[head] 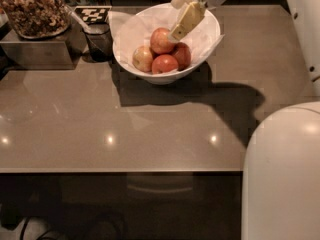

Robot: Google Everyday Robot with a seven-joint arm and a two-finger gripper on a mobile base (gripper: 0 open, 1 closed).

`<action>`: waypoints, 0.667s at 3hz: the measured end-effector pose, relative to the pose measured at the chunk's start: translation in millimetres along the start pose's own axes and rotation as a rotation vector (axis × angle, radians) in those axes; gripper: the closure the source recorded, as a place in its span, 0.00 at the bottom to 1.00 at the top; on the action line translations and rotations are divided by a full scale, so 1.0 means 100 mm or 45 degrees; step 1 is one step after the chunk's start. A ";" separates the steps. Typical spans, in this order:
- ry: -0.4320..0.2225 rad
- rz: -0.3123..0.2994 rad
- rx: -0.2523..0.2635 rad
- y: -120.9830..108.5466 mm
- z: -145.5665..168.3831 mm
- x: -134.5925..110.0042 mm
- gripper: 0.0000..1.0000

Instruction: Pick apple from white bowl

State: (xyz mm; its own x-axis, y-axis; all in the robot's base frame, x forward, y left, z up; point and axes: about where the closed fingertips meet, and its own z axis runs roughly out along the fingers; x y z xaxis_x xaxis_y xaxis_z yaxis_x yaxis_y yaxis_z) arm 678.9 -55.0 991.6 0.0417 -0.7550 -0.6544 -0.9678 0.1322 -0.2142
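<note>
Camera view: the one view, looking down across the table (150,129) to the bowl at its far side.
Gripper: the gripper (176,34) hangs inside the white bowl (165,77), tip low and just at the upper right shoulder of the apple (160,40).
Gripper state: it is spread open, though only one pale yellow face of it shows.
Apple: just left of and under the gripper tip, sitting on top of the pile. Whether the tip touches it I cannot tell.
Neighbours: a paler apple (143,58) lies further left and nearer the camera, and two deep red apples (165,64) sit below and on the near side of the tip.
Risk, off-centre: the tip looks set toward one side of the apple, so a close from here may pinch its shoulder and squirt the round fruit out leftward.
Risk, pile: a push down would likely roll the apple off the fruit under it and shift the whole heap.
Risk, paper: the crinkled white paper (135,26) lining the bowl lies behind and to both sides of the tip and could be caught or dragged on the lift.
Risk, bowl: a sideways nudge against the flared rim could slide or tip the bowl.
Arm pose: the wrist comes in from the upper right, above and behind the bowl, with the gripper slanting down and to the left into it.
Robot body: a large white curved part (282,174) fills the near right corner, well apart from the gripper.
Elsewhere: the snack container (32,9) and a dark cup (98,41) stand far to the gripper's left.
</note>
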 end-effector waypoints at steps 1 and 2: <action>-0.066 0.035 -0.022 -0.09 0.10 0.01 0.24; -0.080 0.085 -0.060 -0.11 0.25 0.09 0.24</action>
State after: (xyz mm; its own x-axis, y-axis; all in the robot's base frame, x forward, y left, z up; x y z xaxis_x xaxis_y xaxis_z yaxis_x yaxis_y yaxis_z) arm 696.5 -47.0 969.8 -0.0089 -0.7036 -0.7105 -0.9795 0.1493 -0.1356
